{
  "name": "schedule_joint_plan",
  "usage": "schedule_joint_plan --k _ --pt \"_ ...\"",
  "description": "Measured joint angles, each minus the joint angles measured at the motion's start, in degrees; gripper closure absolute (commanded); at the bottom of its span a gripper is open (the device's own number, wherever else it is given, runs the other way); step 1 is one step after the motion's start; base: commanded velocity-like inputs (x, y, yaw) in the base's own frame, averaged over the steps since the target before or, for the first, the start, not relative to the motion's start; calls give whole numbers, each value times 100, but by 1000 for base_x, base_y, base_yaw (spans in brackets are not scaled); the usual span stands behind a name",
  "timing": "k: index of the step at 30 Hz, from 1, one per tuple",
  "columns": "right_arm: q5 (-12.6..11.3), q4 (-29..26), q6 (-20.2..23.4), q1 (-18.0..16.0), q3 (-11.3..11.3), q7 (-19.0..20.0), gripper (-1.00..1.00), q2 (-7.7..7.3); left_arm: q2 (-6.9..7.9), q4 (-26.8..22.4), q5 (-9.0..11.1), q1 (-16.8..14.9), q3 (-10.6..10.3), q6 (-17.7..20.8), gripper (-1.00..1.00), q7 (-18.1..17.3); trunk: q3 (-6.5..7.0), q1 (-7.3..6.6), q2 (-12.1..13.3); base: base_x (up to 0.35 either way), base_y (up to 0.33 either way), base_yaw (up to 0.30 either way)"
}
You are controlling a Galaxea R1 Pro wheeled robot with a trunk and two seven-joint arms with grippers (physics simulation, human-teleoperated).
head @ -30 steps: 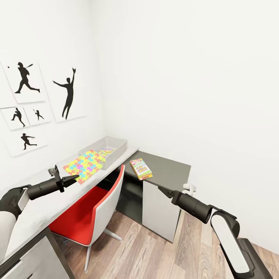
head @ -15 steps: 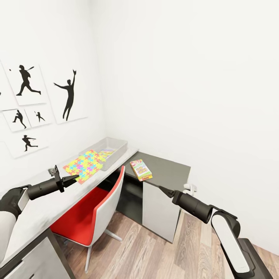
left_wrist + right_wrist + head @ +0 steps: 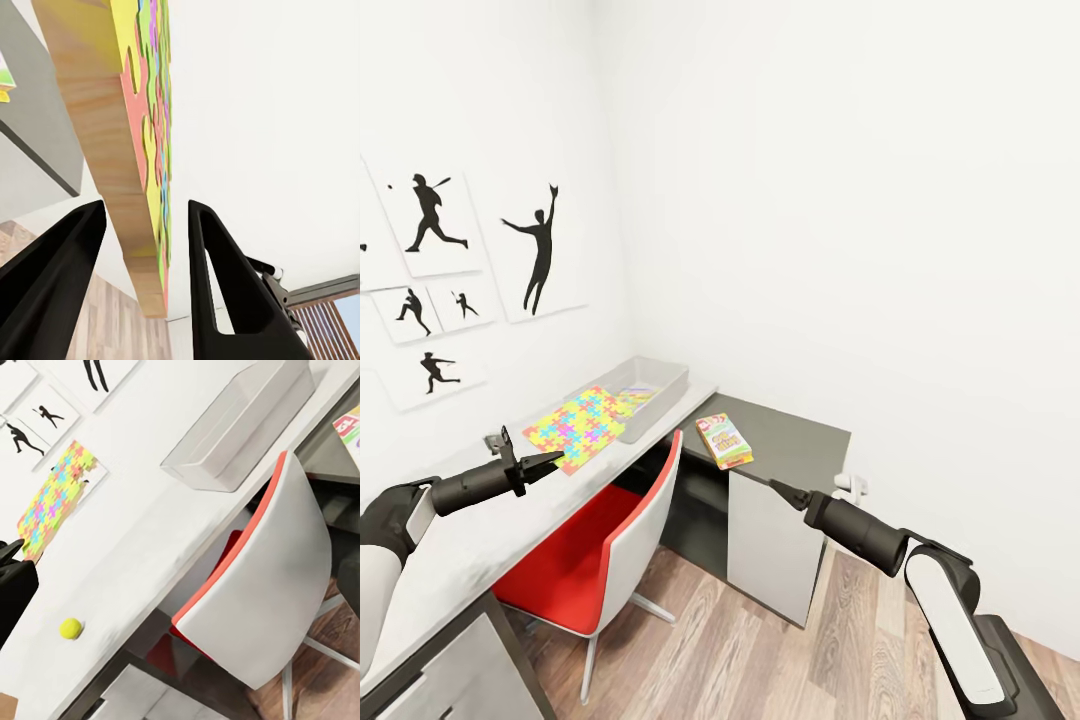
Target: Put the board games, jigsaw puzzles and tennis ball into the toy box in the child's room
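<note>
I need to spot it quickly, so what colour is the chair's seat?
Red, with a white outer shell on the chair; the head view shows it best.

Jigsaw puzzle [image 3: 575, 428] in left claw [image 3: 552, 459] over table [image 3: 480, 530], toy box [image 3: 650, 385] behind it, chair [image 3: 610, 540] beneath.

We see a puzzle board [image 3: 576, 428] patterned in yellow, blue, red, green and purple pieces, its edge pale wood. The bin [image 3: 642, 384] is light grey, the surface [image 3: 470, 545] pale grey-white. The ball [image 3: 70, 628] is yellow-green. The chair [image 3: 622, 530] is red inside, white outside. Black silhouettes [image 3: 538, 250] mark the white wall.
</note>
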Motion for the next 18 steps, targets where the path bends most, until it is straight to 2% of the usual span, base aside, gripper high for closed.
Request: schedule_joint_plan --k 18 --pt "-3 0 -5 0 -1 -1 -100 0 0 0 -1 6 -1 0 100 -1 325 -396 724 0 0 0"
